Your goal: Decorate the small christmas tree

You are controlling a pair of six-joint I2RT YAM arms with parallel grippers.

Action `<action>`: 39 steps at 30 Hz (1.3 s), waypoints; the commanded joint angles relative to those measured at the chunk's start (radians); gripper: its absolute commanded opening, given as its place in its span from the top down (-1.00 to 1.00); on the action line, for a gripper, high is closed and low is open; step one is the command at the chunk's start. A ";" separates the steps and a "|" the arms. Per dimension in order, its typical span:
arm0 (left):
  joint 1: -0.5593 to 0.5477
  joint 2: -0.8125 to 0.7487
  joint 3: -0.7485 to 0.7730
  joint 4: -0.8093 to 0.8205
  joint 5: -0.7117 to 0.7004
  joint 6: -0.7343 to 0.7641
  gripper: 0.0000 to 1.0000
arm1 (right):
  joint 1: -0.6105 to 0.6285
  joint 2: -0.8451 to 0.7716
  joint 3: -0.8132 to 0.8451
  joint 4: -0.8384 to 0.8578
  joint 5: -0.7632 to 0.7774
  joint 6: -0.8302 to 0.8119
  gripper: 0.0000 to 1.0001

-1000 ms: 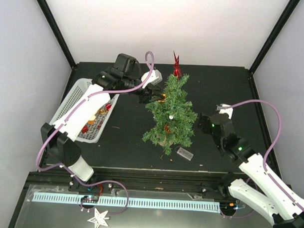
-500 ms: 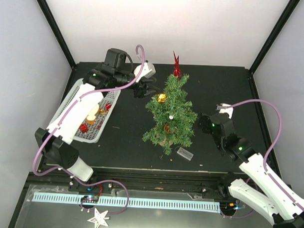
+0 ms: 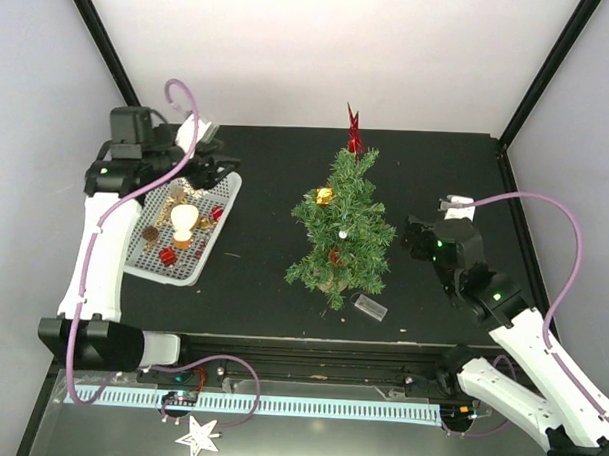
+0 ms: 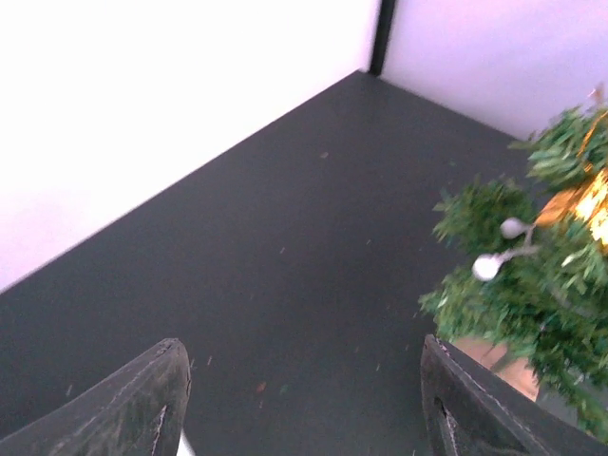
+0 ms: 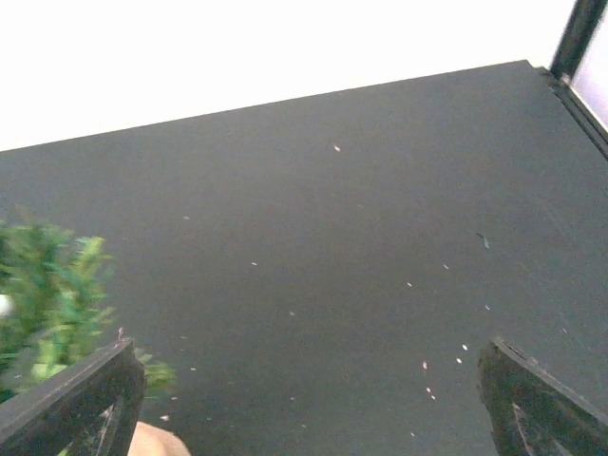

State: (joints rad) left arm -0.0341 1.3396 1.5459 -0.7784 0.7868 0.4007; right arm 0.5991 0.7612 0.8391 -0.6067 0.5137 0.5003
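The small christmas tree (image 3: pixel 341 234) stands mid-table on its tan base, with a red star (image 3: pixel 354 133) on top. A gold ornament (image 3: pixel 325 196), a white bead (image 3: pixel 341 232) and a red ornament (image 3: pixel 335 256) hang in its branches. My left gripper (image 3: pixel 219 169) hovers open over the far end of the white basket (image 3: pixel 161 275), well left of the tree. The left wrist view shows the left gripper (image 4: pixel 304 418) empty, with the tree (image 4: pixel 532 285) to its right. Just right of the tree, my right gripper (image 3: pixel 416 240) is open. In its wrist view the right gripper (image 5: pixel 313 418) holds nothing, and the tree (image 5: pixel 47 304) is at the left edge.
The basket holds several ornaments, among them a cream bulb (image 3: pixel 185 220) and small red pieces (image 3: pixel 167 255). A clear plastic piece (image 3: pixel 371 307) lies in front of the tree. A white star (image 3: pixel 197 439) lies below the table's front rail.
My left arm has swung left from the tree to above the basket, its jaws opening wider. The gold ornament stays on the tree. The right arm has barely shifted.
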 commanded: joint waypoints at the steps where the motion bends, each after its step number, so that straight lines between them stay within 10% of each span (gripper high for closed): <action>1: 0.120 -0.096 -0.062 -0.176 0.052 0.103 -0.38 | -0.003 0.003 0.132 -0.052 -0.157 -0.105 -0.97; 9: 0.240 -0.303 -0.192 -0.415 0.123 0.265 -0.48 | -0.003 0.024 0.328 -0.177 -0.345 -0.206 -1.00; 22: 0.244 -0.552 -0.233 -0.410 0.290 0.100 -0.52 | -0.002 -0.227 0.336 -0.282 -0.658 -0.269 -1.00; 39: 0.244 -0.874 -0.291 -0.516 0.332 0.060 -0.58 | -0.002 -0.587 0.381 -0.376 -0.702 -0.229 -1.00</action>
State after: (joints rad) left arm 0.2035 0.4938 1.2671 -1.2198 1.0939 0.4660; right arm 0.5995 0.2016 1.2457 -0.9428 -0.1467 0.2478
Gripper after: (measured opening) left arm 0.791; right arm 0.999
